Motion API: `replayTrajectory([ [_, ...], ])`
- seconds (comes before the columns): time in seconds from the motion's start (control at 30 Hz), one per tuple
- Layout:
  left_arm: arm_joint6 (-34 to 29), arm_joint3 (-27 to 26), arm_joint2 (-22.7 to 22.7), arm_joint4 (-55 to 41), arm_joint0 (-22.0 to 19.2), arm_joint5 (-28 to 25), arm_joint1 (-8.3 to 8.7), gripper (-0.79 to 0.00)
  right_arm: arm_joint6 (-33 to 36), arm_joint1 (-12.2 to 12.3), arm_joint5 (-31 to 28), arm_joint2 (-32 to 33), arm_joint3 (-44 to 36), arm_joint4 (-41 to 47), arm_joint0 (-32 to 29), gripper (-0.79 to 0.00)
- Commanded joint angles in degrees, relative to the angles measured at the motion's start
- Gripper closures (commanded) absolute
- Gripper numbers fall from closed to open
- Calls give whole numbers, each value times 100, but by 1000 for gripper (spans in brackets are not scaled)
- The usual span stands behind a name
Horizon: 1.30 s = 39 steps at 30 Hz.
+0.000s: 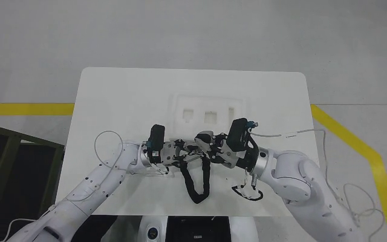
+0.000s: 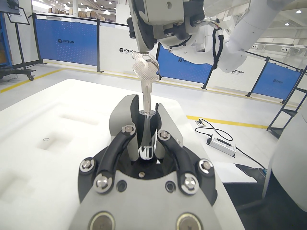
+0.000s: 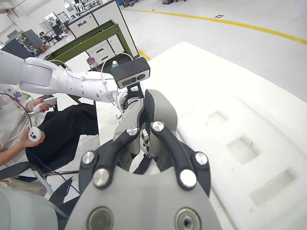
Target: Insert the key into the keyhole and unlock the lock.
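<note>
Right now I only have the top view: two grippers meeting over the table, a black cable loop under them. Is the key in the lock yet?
Observer: In the left wrist view the key has its tip in the keyhole at the shiny end of the lock; most of the blade is outside.
Operator: Who holds what?
Observer: The left gripper is shut on the lock's shiny end; the right gripper pinches the key's head.
Operator: Anything hanging on the key?
Observer: A metal ring is threaded through its head.
</note>
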Motion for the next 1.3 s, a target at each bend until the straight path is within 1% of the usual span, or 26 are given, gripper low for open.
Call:
replayTrajectory([
  [0.0,18,15,-18,29,12,-3,-8,0,-20,-3,-8,38,-12,26,11,0],
  [0.27,49,11,-82,116,58,-18,-34,0,74,-15,11,140,29,36,104,0],
  [0.5,48,-35,-135,161,59,-29,-67,0,459,-20,-230,-20,2,81,114,0],
  [0.63,49,-31,-162,200,68,-38,-79,0,505,-22,-232,-12,-17,119,114,0],
  [0.8,46,-11,-203,235,92,-57,-93,0,326,-22,-166,186,-62,98,141,0],
  [0.93,36,24,-258,266,114,-60,-92,0,347,9,-121,468,-135,-42,82,-3],
  [1.13,89,-22,-552,403,165,-85,-12,0,889,133,-302,1099,-279,-354,-320,-99],
  [1.2,76,-131,-690,440,202,-98,33,0,1168,181,-434,1276,-368,-612,-471,-163],
  [1.27,55,-231,-772,440,227,-120,63,0,1269,200,-486,1320,-423,-767,-579,-179],
])
